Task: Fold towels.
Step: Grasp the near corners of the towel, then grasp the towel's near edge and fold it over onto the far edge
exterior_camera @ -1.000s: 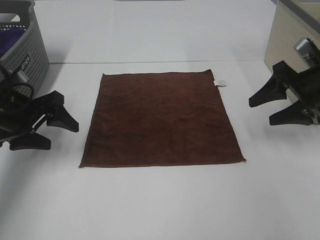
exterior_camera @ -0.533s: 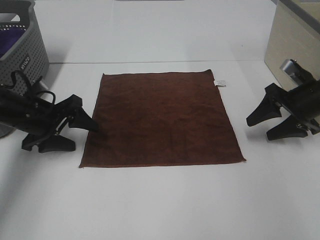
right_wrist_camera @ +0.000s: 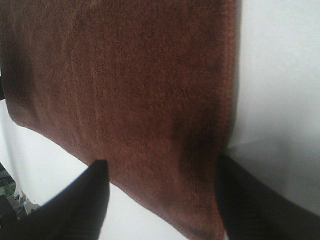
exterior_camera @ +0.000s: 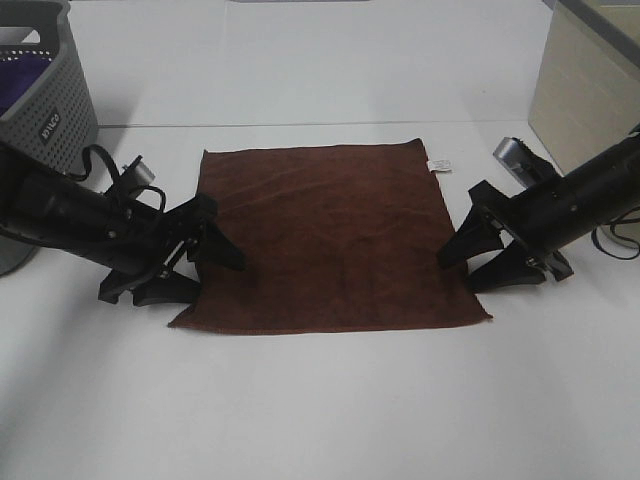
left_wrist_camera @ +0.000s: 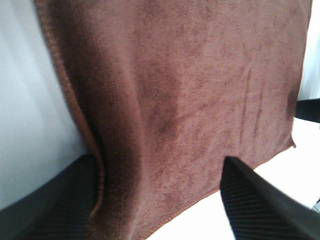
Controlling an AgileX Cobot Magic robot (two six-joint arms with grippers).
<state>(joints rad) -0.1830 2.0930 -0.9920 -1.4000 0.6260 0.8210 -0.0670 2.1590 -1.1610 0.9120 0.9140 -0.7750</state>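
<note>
The dark reddish-brown towel [exterior_camera: 320, 235] lies flat on the white table, its small white tag [exterior_camera: 440, 166] at the far right corner. My left gripper [exterior_camera: 195, 275] is open and low at the towel's left edge near the front corner, one finger over the cloth and one beside it. The edge is pushed slightly inward there. My right gripper [exterior_camera: 460, 272] is open at the right edge near the front corner. The left wrist view shows the towel [left_wrist_camera: 190, 100] between open fingers [left_wrist_camera: 260, 200]. The right wrist view shows the towel [right_wrist_camera: 125, 90] between open fingers [right_wrist_camera: 75, 210].
A grey slotted basket [exterior_camera: 45, 110] holding a purple cloth [exterior_camera: 20, 80] stands at the far left. A beige box [exterior_camera: 585, 80] stands at the far right. White table surface [exterior_camera: 320, 410] lies in front of the towel.
Both arms have moved inward and down from the table's sides to the towel's left and right edges. The left edge has shifted slightly inward and light wrinkles have appeared.
</note>
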